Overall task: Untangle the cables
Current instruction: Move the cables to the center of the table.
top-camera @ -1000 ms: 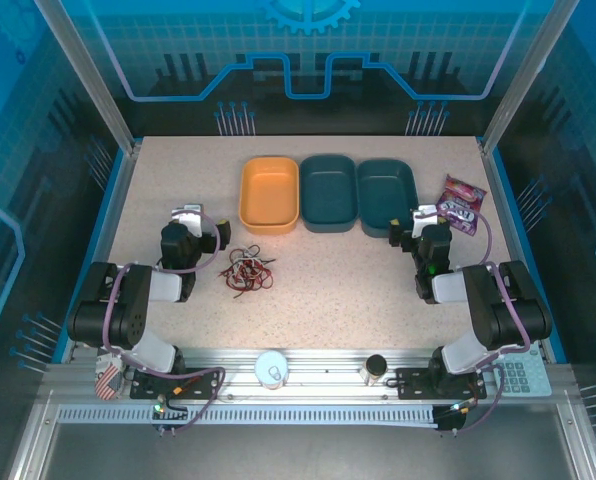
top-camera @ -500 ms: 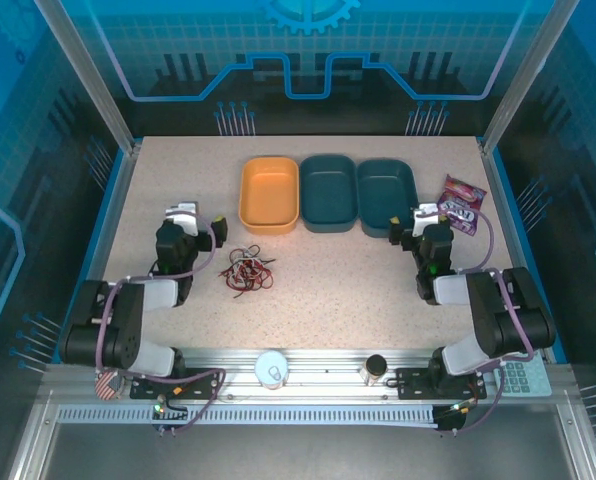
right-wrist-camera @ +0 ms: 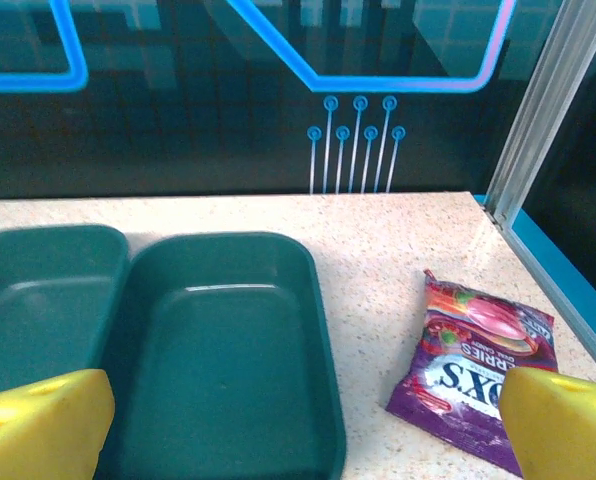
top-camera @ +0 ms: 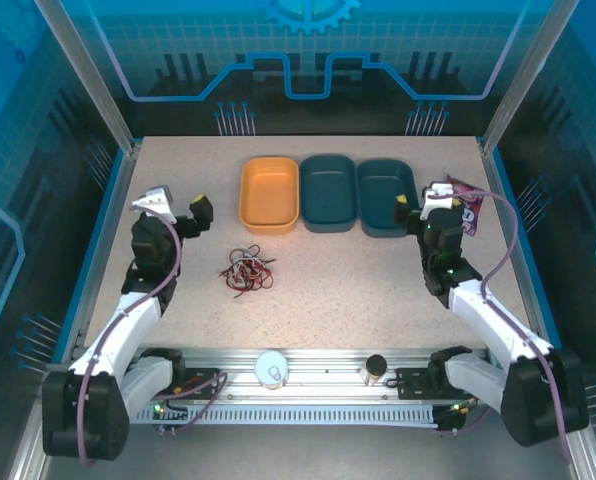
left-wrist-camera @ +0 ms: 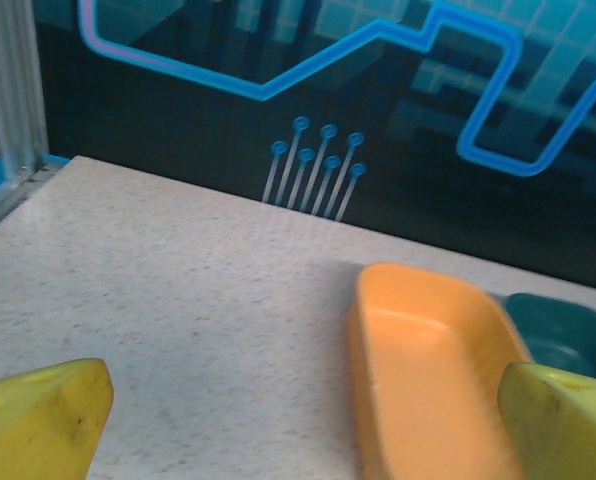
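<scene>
Red-black cables (top-camera: 246, 272) heap between left fingers (top-camera: 200, 208) and right fingers (top-camera: 406, 202), nearer left; both spread apart

This is a robotics lab cell, a purpose-built test booth rather than a lived-in room. Bare aluminium posts (top-camera: 86, 75) frame an enclosure whose walls are blue printed panels (top-camera: 308, 70) with circuit-trace lines and a gear motif (top-camera: 310, 12). Inside lies a speckled tabletop (top-camera: 348, 270) with blue edging. Along its near edge an aluminium rail (top-camera: 323, 362) carries the left arm (top-camera: 128, 320) and the right arm (top-camera: 493, 320), both run with purple hoses, and a slotted wiring duct (top-camera: 298, 413) lies just in front of the rail.
</scene>
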